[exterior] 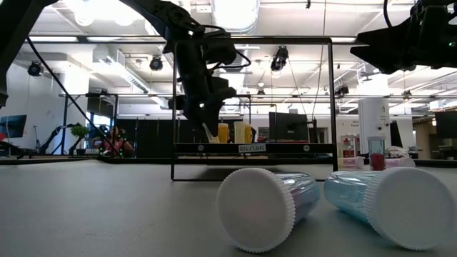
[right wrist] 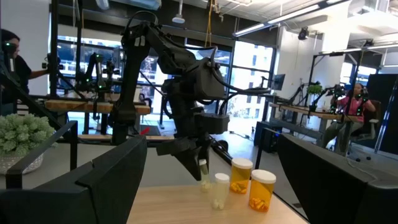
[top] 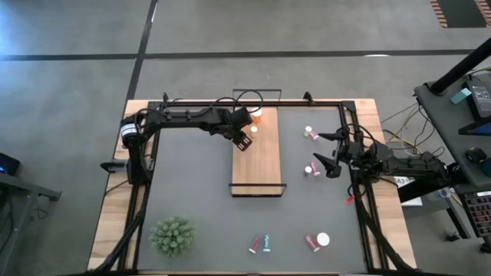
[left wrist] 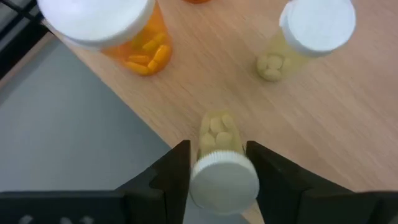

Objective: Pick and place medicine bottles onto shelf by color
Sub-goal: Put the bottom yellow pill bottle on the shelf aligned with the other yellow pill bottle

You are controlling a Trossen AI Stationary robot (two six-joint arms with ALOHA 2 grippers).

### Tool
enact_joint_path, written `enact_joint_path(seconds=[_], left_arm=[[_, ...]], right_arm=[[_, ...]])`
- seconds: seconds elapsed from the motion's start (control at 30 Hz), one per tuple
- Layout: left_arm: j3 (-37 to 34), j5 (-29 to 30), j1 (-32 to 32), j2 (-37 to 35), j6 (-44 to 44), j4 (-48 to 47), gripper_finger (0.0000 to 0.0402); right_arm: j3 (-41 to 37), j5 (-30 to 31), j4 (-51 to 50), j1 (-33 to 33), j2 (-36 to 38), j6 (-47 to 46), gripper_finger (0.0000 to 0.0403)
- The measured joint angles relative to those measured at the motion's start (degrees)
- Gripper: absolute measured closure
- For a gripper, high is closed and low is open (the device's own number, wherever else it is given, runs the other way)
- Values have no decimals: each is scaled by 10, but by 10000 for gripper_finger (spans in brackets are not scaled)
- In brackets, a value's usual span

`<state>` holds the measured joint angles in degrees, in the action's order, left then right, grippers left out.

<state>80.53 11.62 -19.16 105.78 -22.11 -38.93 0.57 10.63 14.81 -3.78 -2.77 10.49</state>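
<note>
The light-wood shelf (top: 261, 165) lies in the middle of the table. Two orange bottles (top: 256, 115) stand on its far end, and a pale yellow white-capped bottle (left wrist: 314, 34) stands beside them. My left gripper (top: 245, 141) is over the shelf's far part, shut on another pale yellow bottle (left wrist: 219, 140). My right gripper (top: 331, 152) is open and empty at the table's right, between two pink-red bottles (top: 309, 132) (top: 313, 169). My left gripper pinches the pale yellow bottle at its white cap (left wrist: 222, 180) between its two fingers, coming from above and pointing down. The bottle hangs nearly upright below the fingers (right wrist: 204, 169). I cannot tell whether its lower end touches the board.
A green spiky plant (top: 173, 236) stands at the near left. Several bottles (top: 261, 244) (top: 316, 241) lie near the table's near edge; two of them lie large in the low view (exterior: 260, 207) (exterior: 389, 203). Black wire frames (top: 257, 186) stand at the shelf's short ends.
</note>
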Motion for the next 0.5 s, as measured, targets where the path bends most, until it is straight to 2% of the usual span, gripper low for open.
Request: enact_joint_path(seconds=[0.2, 0.5], left_arm=[[1, 8, 0, 0, 0, 7, 229], [0, 8, 0, 0, -1, -3, 226]], right_arm=[[0, 0, 0, 0, 0, 0, 53], [0, 0, 0, 0, 0, 0, 53]])
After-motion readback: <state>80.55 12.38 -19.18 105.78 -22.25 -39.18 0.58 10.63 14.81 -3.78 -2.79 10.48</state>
